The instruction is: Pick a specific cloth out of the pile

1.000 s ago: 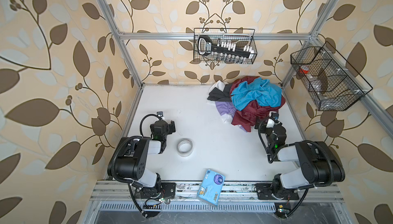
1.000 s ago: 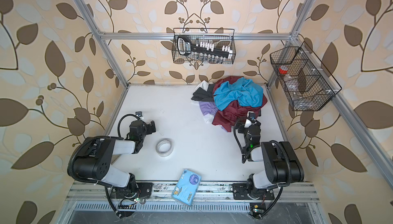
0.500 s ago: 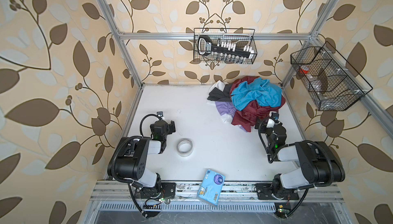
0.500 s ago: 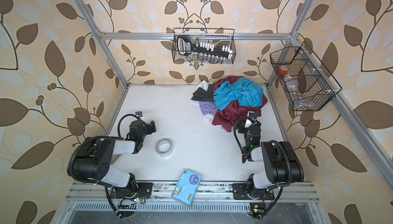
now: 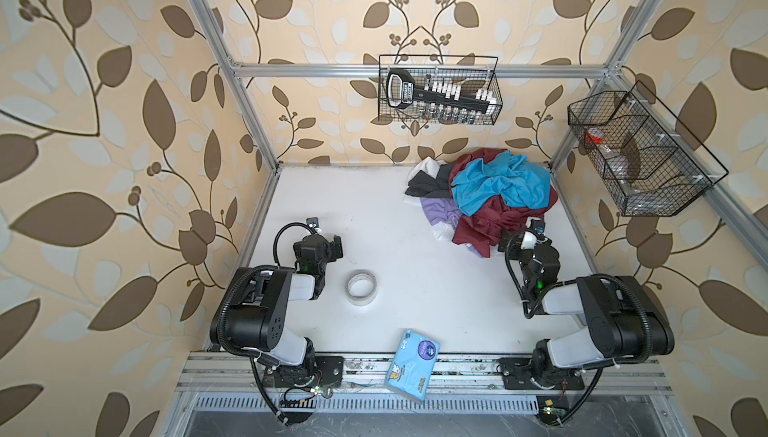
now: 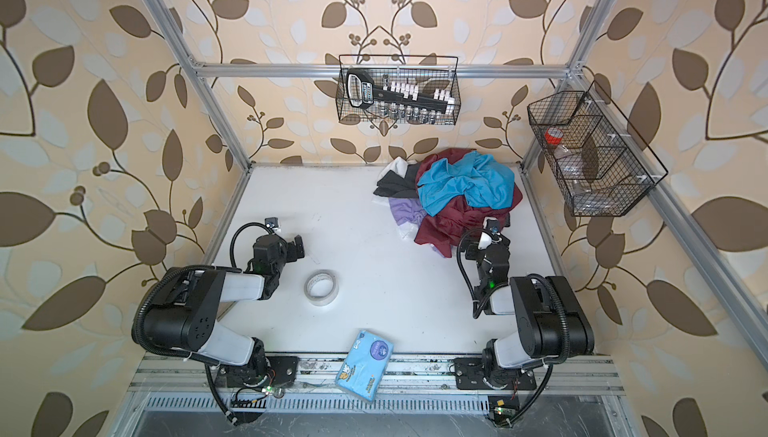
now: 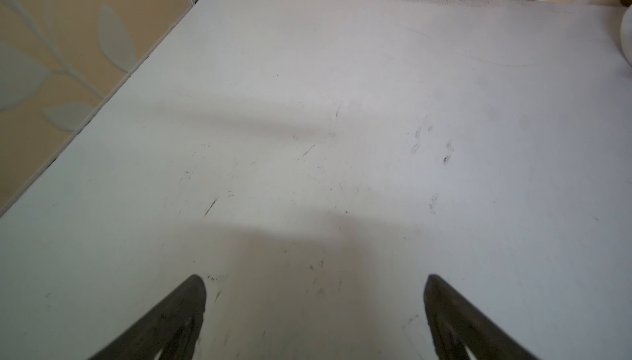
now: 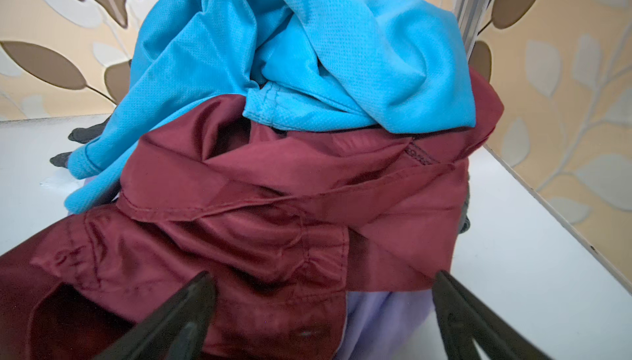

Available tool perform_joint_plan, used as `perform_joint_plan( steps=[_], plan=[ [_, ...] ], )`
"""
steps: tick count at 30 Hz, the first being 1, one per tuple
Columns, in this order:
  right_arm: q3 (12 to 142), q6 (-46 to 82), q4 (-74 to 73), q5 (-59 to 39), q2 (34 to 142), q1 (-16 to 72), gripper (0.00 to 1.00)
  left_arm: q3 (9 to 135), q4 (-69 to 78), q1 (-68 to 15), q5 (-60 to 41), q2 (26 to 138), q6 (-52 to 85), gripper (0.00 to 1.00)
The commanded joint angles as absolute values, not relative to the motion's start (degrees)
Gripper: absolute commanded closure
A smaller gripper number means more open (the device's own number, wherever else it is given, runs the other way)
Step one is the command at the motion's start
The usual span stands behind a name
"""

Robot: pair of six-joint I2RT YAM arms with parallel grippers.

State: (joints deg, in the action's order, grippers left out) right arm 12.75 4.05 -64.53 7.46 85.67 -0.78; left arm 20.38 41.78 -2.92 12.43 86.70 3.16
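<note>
The cloth (image 5: 437, 209) pokes out under the pile (image 5: 503, 190) — tape roll (image 5: 361, 287) nearer, left.

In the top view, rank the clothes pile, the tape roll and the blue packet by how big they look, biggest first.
1. clothes pile, by far the largest.
2. blue packet, clearly longer and wider than the roll.
3. tape roll, the smallest.

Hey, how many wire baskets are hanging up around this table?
2. The back basket hangs from the rear rail, above the clothes pile. The side basket hangs from the right rail. No others seem hidden.
</note>
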Motion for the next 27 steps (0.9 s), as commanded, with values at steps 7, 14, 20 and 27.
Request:
perform_joint_plan(
  steps=[7,14,20,27],
  plan=[
    [14.73,4.05,-59.2,8.05,81.19,-0.18,0.0,21.25,43.66,-2.66,12.65,85.27,2.73,0.01],
    [19.62,7.11,-38.31,8.8,70.35,-0.02,0.0,25.93,27.09,-2.48,21.41,75.35,6.02,0.01],
    [27.62,9.38,-19.86,10.82,65.04,0.7,0.0,26.05,17.63,-2.46,12.93,61.13,6.73,0.01],
    [38.75,9.8,-1.05,13.65,59.55,4.56,0.0,29.5,9.79,-5.11,-10.68,53.38,4.95,0.01]
  ],
)
